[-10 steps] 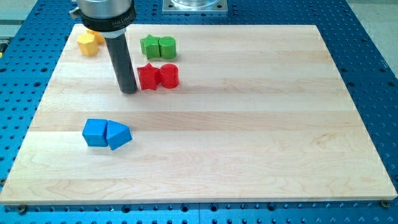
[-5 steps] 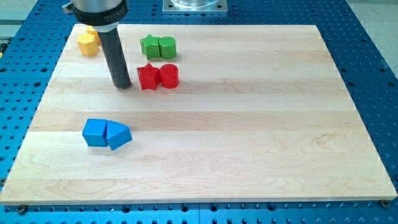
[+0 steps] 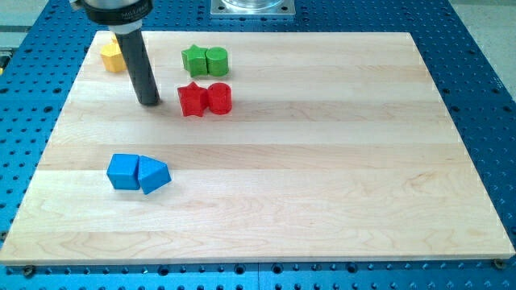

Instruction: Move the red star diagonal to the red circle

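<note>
The red star (image 3: 192,99) lies on the wooden board at the upper left, touching the red circle (image 3: 219,97) on its right side. My tip (image 3: 149,103) rests on the board to the left of the red star, a small gap apart from it. The dark rod rises from the tip toward the view's top left.
A green star (image 3: 194,60) and a green circle (image 3: 216,60) sit together just above the red pair. A yellow block (image 3: 112,55) lies at the top left, partly behind the rod. A blue cube (image 3: 123,171) and a blue triangle (image 3: 153,174) sit at the lower left.
My tip has moved up and to the left, away from the red star. No block has moved.
</note>
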You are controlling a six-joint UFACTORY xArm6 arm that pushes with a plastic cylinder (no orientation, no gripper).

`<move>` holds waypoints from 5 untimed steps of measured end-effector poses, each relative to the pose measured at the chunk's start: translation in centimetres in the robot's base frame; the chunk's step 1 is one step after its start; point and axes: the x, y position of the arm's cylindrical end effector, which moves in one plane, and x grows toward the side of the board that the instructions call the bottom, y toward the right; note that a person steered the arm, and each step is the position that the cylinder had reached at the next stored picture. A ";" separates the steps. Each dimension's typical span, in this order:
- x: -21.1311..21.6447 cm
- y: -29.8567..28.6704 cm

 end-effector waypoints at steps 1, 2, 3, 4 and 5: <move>-0.6 0.3; 2.1 0.3; 4.1 0.8; 3.6 0.8; 2.3 5.9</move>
